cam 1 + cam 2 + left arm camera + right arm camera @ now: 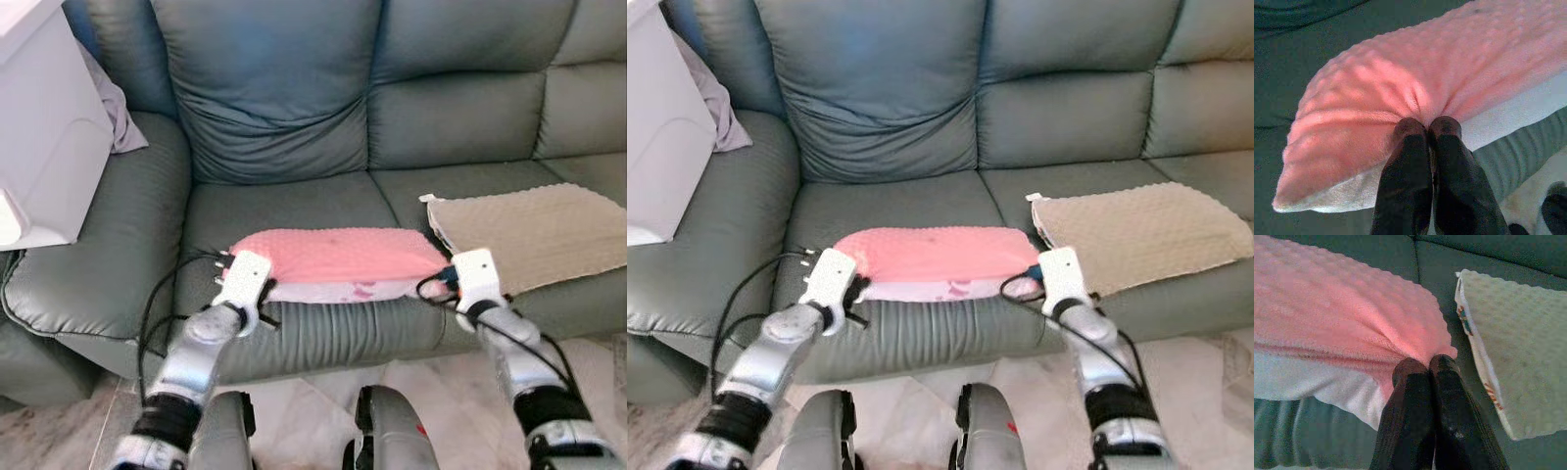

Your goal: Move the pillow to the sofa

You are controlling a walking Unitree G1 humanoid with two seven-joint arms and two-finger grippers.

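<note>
A pink pillow (333,257) with a white underside is seen held up in the air over the front part of the seat of a grey-green sofa (284,117), above the cushion next to the armrest. It is held at both ends. The left gripper (1427,128) is pressed together on the pillow's left end, with the pink fabric puckered where the two black fingers (1405,161) meet. The right gripper (1426,366) is likewise clamped tight on the pillow's right corner, the fabric being bunched between its fingertips (1444,382). In the head views both silver arms are stretched forward from below, one to each end of the pillow, with black cables looped beside the wrists.

Just beside the pink pillow, on the next seat cushion to the right, a beige pillow (534,235) is laid flat; the two are close, but they do not touch. A white box-like object (44,127) is seen over the sofa's left armrest, with a pale cloth (118,113) draped behind it. A light marbled floor (431,392) is visible before the sofa.
</note>
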